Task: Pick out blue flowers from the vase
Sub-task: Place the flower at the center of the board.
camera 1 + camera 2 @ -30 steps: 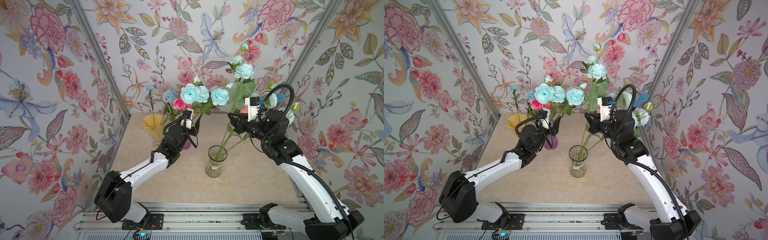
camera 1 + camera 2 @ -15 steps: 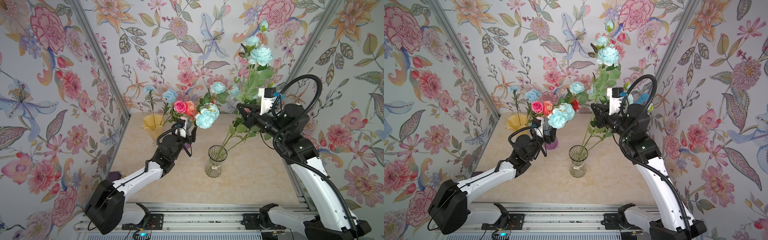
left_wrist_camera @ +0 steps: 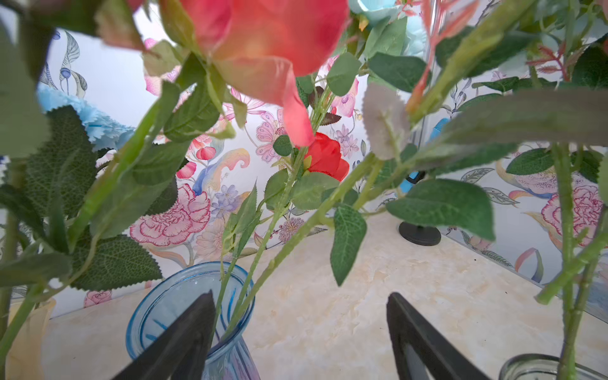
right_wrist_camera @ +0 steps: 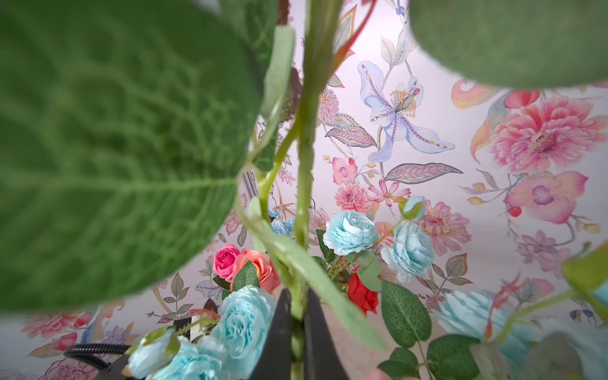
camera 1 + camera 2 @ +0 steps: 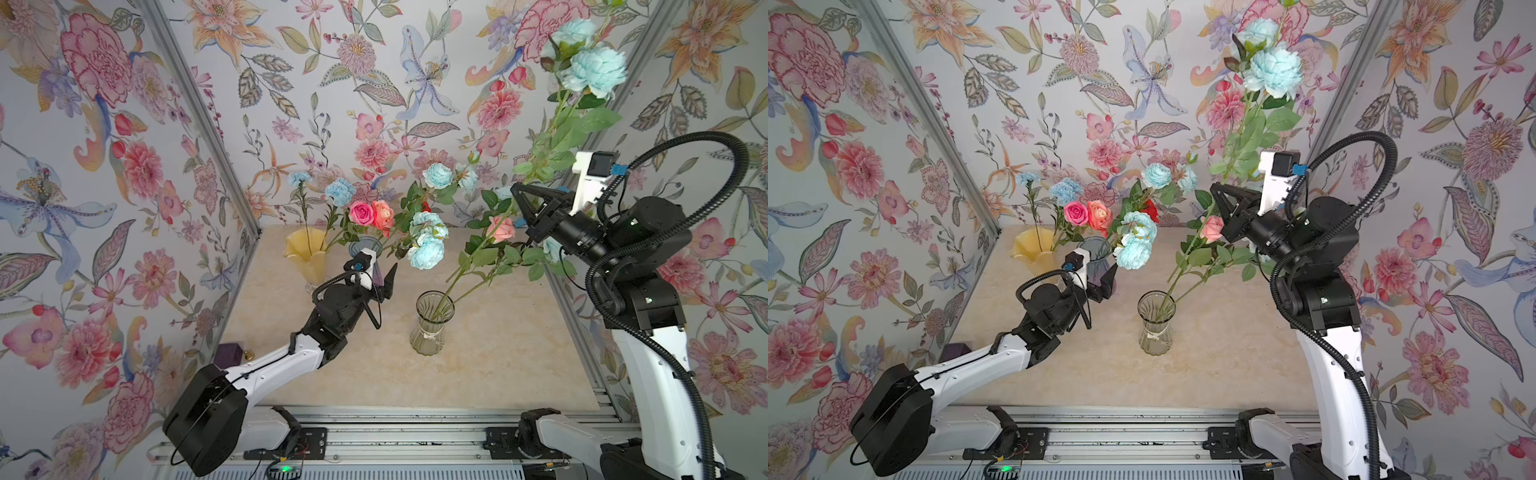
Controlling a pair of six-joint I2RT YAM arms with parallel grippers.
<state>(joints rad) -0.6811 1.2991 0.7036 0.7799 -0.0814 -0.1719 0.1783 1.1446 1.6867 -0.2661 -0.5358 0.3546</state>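
Note:
My right gripper [image 5: 516,190] [image 4: 299,296] is shut on the green stem of a blue flower spray. Its aqua blooms [image 5: 598,70] [image 5: 1271,72] are raised high by the back right corner, and its lower stem slants down toward the clear glass vase [image 5: 430,328] [image 5: 1154,328]. A pink rose [image 5: 500,228] leans out of that vase. My left gripper [image 5: 1100,282] [image 3: 301,293] is open and holds nothing, close beside a blue glass vase [image 3: 184,296]. That vase holds another aqua spray [image 5: 428,243] and a red rose [image 3: 325,158].
A yellow vase [image 5: 305,253] at the back left holds two sky-blue carnations [image 5: 340,191] and pink and orange roses. A blue microphone on a black stand [image 3: 419,233] stands at the back right. A purple box [image 5: 230,353] sits by the left wall. Patterned walls enclose three sides.
My left gripper opened, let its aqua spray drop into the blue glass vase, and drew back and down. My right arm lifted its spray much higher.

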